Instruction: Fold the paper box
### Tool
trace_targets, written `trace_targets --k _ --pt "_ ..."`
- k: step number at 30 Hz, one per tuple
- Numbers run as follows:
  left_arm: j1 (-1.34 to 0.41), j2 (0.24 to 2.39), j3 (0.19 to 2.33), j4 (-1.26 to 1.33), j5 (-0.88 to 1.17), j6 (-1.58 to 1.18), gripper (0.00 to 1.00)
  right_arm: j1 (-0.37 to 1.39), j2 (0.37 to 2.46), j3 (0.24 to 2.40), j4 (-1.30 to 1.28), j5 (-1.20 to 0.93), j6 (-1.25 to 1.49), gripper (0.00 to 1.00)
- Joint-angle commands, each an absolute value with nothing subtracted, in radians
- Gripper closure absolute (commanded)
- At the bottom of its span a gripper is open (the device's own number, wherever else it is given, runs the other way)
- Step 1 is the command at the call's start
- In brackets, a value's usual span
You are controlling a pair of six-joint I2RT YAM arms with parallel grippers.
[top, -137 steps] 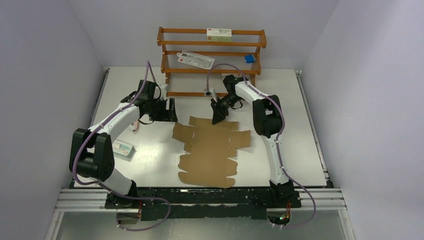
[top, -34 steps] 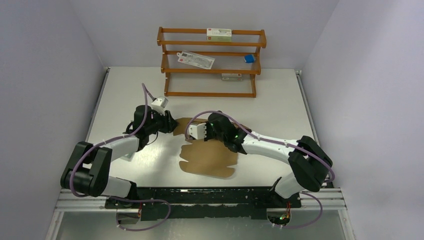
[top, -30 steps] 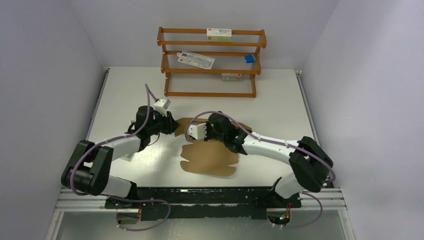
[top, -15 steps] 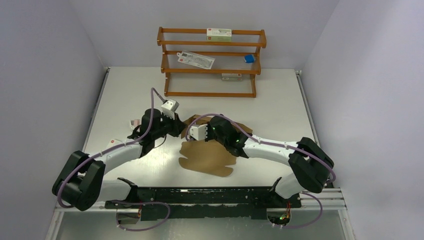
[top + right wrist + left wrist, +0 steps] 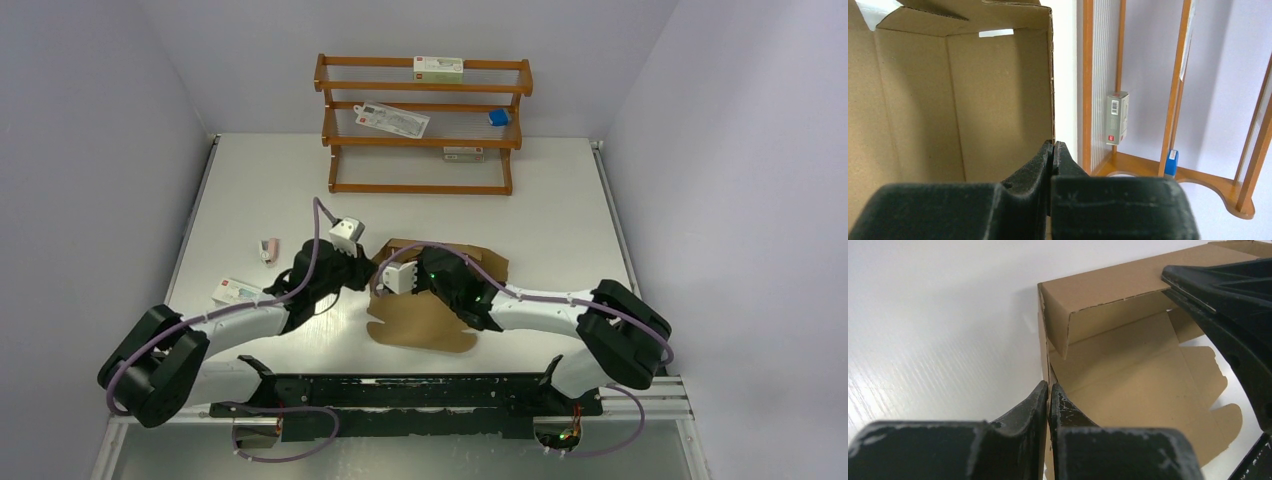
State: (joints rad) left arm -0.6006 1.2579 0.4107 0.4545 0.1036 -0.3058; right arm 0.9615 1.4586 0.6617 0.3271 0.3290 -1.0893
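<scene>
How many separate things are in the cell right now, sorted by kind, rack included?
paper box: 1
white printed cartons: 3 (top shelf, lower shelf, table left)
flat white packet: 1
blue block: 1
small pink-and-white item: 1
wooden rack: 1
Total: 8

I have my left arm (image 5: 240,318) stretched low and forward, reaching in toward the middle with its wrist raised. My right arm (image 5: 545,303) is folded at the elbow on the far right, its forearm running low to the left. The left tool (image 5: 1048,390) is pinched on an edge of the paper box (image 5: 1128,365). The right tool (image 5: 1053,147) is pinched on another wall of it.
</scene>
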Motion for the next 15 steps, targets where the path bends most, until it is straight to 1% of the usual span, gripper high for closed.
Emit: trace_targets --k 1,6,15 --pt "-0.675 1.210 0.361 0.515 0.012 -0.360 0.89 0.992 1.429 0.604 0.462 0.378 -1.119 1.00" --pt "-0.750 1.180 0.310 0.559 -0.080 -0.378 0.87 1.036 1.414 0.534 0.559 0.418 -1.151 1.00" --pt "-0.842 1.239 0.280 0.620 -0.211 -0.396 0.87 1.108 1.473 0.447 0.736 0.528 -1.212 1.00"
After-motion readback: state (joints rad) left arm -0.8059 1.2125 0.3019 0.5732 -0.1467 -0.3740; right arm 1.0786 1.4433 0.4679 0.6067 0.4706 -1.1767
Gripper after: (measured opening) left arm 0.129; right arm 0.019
